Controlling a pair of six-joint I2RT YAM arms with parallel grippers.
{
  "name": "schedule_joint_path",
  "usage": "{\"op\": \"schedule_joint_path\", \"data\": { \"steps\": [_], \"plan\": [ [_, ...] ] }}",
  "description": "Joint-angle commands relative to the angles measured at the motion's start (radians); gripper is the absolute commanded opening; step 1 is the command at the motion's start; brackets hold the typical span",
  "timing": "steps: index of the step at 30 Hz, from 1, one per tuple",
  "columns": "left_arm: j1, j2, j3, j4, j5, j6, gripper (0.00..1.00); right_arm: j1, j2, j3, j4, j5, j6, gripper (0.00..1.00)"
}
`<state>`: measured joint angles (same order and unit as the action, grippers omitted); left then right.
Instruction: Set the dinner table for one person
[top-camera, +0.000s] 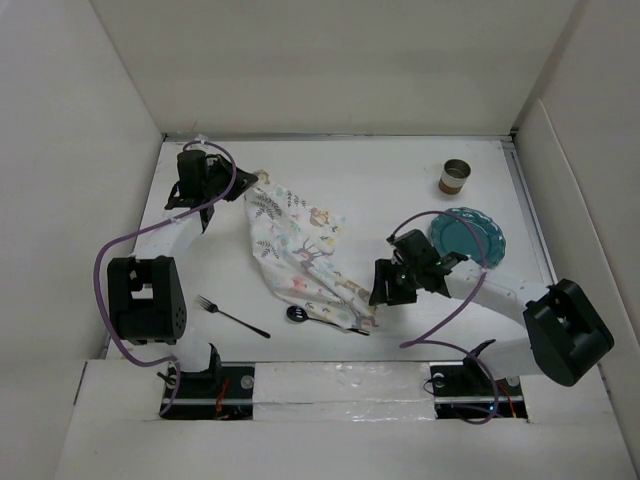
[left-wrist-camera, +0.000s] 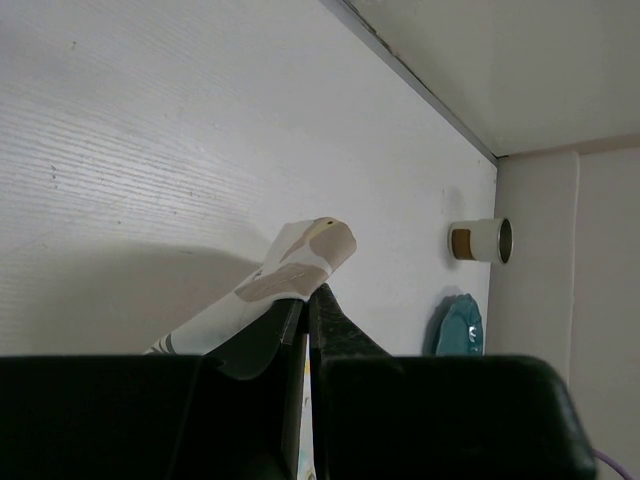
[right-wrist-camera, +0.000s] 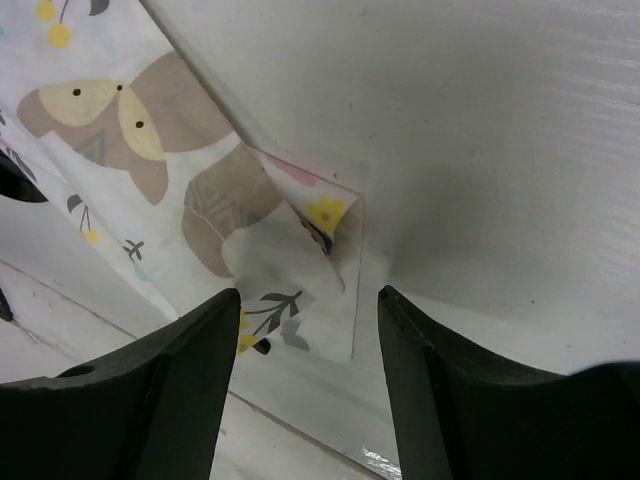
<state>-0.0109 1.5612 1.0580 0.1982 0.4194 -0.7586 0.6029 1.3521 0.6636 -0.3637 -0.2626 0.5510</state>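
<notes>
On the white dinner table (top-camera: 380, 175) the mat printed with pastel animals and leaves (top-camera: 300, 255) lies crumpled on a slant from back left to front middle. My left gripper (top-camera: 238, 186) is shut on its far corner; the left wrist view shows that corner of the mat (left-wrist-camera: 305, 250) sticking up past the closed left gripper (left-wrist-camera: 308, 292). My right gripper (top-camera: 384, 292) is open just right of the mat's near corner. In the right wrist view that folded corner of the mat (right-wrist-camera: 300, 255) lies on the table ahead of the open right gripper (right-wrist-camera: 308, 305), untouched.
A black fork (top-camera: 232, 317) lies at the front left. A black spoon (top-camera: 298, 313) pokes out from under the mat's near edge. A teal plate (top-camera: 467, 237) sits at the right, with a brown-and-white cup (top-camera: 455, 176) behind it. White walls enclose the table.
</notes>
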Motion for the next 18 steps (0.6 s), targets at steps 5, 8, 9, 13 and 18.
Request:
{"op": "schedule_joint_path", "data": {
  "steps": [5,8,9,13,18],
  "plan": [
    [0.006,-0.001,0.037,0.056,0.012,-0.004,0.0,0.006,0.016,0.001,0.089,-0.023,0.01,0.51],
    [0.006,0.0,0.036,0.053,0.007,-0.002,0.0,0.006,0.03,0.005,0.106,-0.027,0.013,0.44],
    [0.006,0.0,0.034,0.053,0.009,-0.002,0.0,0.006,0.033,0.007,0.105,-0.027,0.013,0.41],
    [0.006,0.0,0.033,0.053,0.007,-0.002,0.0,0.006,0.033,0.004,0.106,-0.01,0.015,0.3],
    [0.006,0.005,0.037,0.052,0.004,-0.002,0.0,0.006,0.01,0.027,0.063,0.036,0.017,0.07]
  ]
}}
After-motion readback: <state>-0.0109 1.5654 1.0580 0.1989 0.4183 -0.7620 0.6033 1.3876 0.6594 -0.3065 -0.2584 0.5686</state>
